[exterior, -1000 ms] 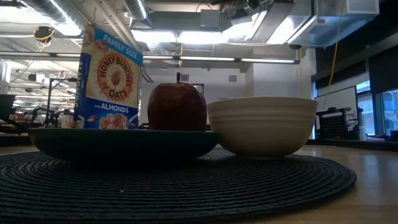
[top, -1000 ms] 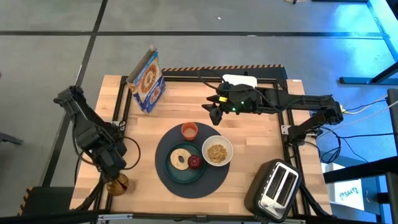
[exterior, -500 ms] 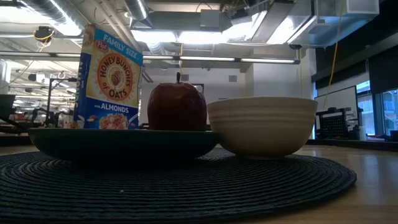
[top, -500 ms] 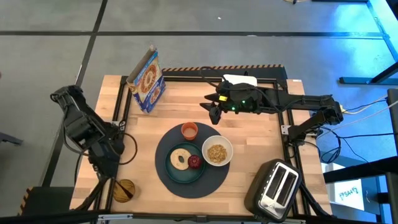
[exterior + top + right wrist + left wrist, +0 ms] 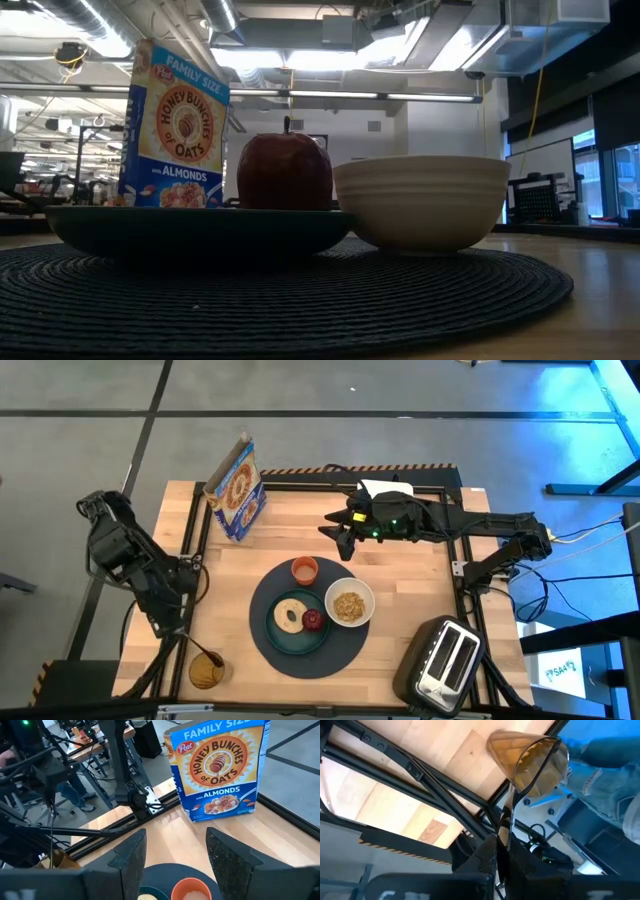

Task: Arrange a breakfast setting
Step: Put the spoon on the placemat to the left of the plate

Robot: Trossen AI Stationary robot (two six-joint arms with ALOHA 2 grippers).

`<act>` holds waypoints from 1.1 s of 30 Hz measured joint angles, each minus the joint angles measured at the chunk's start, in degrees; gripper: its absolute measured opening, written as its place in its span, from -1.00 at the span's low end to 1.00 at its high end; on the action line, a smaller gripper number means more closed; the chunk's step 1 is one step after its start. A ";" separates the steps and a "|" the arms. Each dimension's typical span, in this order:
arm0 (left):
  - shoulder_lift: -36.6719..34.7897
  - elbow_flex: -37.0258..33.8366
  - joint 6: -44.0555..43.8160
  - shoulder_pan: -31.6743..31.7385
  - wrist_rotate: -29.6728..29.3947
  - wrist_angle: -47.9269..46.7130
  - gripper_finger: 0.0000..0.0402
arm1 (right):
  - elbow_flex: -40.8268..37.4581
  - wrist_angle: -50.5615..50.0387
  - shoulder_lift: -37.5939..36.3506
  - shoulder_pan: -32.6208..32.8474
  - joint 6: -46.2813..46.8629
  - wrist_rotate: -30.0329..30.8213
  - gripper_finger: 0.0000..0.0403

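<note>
The dark blue-grey placemat (image 5: 262, 645) lies mid-table. On it rest the teal plate (image 5: 281, 635) with the bagel (image 5: 291, 615) and red apple (image 5: 314, 620), the white bowl (image 5: 349, 603) of cereal and the orange cup (image 5: 305, 570). My left gripper (image 5: 176, 632) is shut on a dark spoon (image 5: 205, 671) over the table's near left corner. My right gripper (image 5: 342, 540) is open and empty, above the table on the far side of the cup. The low view shows the plate (image 5: 200, 228), apple (image 5: 285, 172) and bowl (image 5: 420, 200), but no gripper. My left gripper pinches the spoon's thin handle (image 5: 506, 820) between its two fingers (image 5: 485, 862), at the handle's free end. The spoon runs straight out beyond the fingertips, and an amber cup is at the far end, over the table's corner.
A cereal box (image 5: 236, 490) stands at the far left of the table. The white container (image 5: 385, 488) sits at the far edge behind my right arm. The black-and-silver toaster (image 5: 445, 660) stands at the near right corner. Black frame rails run along the table's edges.
My left arm has swung about, its upper part drawing away from the table's left edge. Its gripper has raised the spoon a little. The spoon stays in the shut fingers.
</note>
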 joint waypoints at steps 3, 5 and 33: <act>-1.16 0.00 0.11 0.00 0.87 0.00 -0.96 | 0.00 -0.03 0.00 0.00 0.04 -0.65 -0.03; -2.08 0.00 0.12 0.00 3.20 0.00 -0.96 | 0.00 0.03 0.00 0.00 0.06 -1.61 -0.03; 3.10 0.04 28.22 24.06 -17.83 15.05 -0.95 | -0.02 19.77 9.97 0.00 5.18 -27.90 -0.03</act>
